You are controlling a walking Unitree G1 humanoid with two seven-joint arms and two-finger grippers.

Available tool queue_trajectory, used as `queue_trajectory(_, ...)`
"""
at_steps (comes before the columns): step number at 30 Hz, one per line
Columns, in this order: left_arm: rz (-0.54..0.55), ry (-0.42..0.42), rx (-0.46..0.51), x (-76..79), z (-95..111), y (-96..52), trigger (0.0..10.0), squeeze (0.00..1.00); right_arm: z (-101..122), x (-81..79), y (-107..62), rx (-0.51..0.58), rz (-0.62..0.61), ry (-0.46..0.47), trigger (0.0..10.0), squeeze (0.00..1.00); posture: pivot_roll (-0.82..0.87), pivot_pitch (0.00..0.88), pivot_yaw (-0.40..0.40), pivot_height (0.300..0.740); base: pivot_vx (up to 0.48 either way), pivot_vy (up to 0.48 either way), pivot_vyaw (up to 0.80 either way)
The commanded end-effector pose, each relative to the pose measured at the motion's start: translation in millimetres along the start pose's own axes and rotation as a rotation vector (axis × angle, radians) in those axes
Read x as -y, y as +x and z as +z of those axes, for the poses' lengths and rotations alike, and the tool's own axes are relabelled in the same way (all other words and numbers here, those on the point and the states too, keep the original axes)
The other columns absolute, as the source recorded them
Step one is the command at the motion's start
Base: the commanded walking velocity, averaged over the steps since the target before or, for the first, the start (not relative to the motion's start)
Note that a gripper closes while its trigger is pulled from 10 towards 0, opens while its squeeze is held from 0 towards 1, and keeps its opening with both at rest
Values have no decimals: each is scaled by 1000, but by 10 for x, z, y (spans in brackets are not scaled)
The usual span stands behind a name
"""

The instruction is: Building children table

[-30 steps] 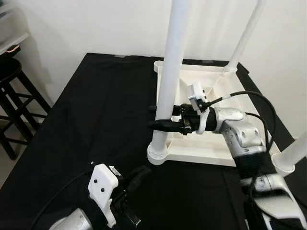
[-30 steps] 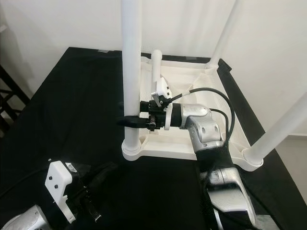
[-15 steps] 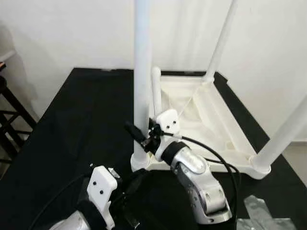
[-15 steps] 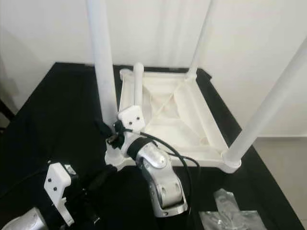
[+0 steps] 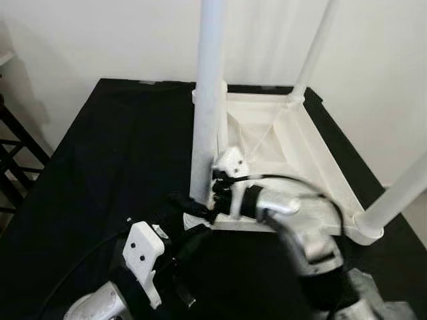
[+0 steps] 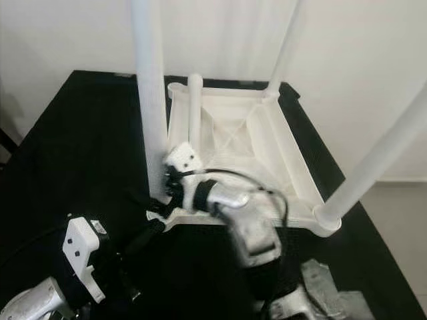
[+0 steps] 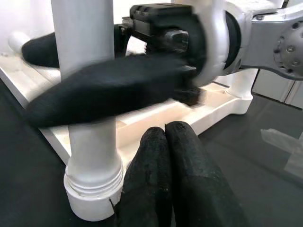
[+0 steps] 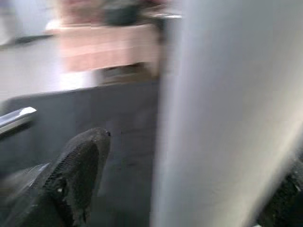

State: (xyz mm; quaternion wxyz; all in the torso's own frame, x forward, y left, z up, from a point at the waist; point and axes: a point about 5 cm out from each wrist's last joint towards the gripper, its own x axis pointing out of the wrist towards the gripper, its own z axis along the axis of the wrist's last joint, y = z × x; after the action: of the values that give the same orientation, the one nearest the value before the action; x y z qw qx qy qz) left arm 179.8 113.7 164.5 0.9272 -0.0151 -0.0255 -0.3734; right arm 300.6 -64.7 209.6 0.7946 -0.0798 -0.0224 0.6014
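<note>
A white children's table point(image 5: 327, 175) lies upside down on a black cloth point(image 5: 113, 147), its legs pointing up. My right gripper point(image 5: 193, 203) is open and straddles the near-left leg point(image 5: 209, 87) just above its base. In the right wrist view that leg point(image 8: 218, 118) rises beside one black finger point(image 8: 78, 179), with a gap between them. My left gripper point(image 5: 197, 239) is shut and holds nothing, low on the cloth in front of that corner. The left wrist view has its fingers point(image 7: 164, 130) pressed together, and beyond them the right gripper's finger point(image 7: 109, 90) crosses the leg point(image 7: 85, 38).
Other legs stand at the far right corner point(image 5: 313, 50) and the near right corner point(image 5: 403, 193); a loose one lies on the tabletop along its left side. A dark stool point(image 5: 13, 153) stands left of the cloth. Strips of silver tape lie near right. A white wall runs behind.
The camera has shifted. My right arm has swung in from the right toward the front, and its gripper now sits lower on the same leg. The left gripper has stayed low and shut.
</note>
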Motion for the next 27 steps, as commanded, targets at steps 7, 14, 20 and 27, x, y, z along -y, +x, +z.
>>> queue_trajectory(7, -8, -19, -5, 30, -57, 30, 10000, 0, 49, 484, -99, -45, -6, -22, 10000, 0, 64, 70, -106, 740, 0, 0, 0)
queue_trajectory(14, -8, -19, 0, 21, -70, 60, 10000, 0, 31, 630, -182, -55, -16, -5, 10000, 0, 63, 56, -111, 740, 0, 0, 0)
queue_trajectory(20, -8, -19, 4, 5, -72, 82, 10000, 0, -2, 655, -227, -22, -23, 15, 0, 0, 64, 47, -106, 740, 0, 0, 0)
queue_trajectory(27, -16, -23, 5, -34, -73, 93, 10000, 0, -45, 649, -383, 0, -40, 15, 0, 0, 69, 50, -84, 740, 0, 0, 0)
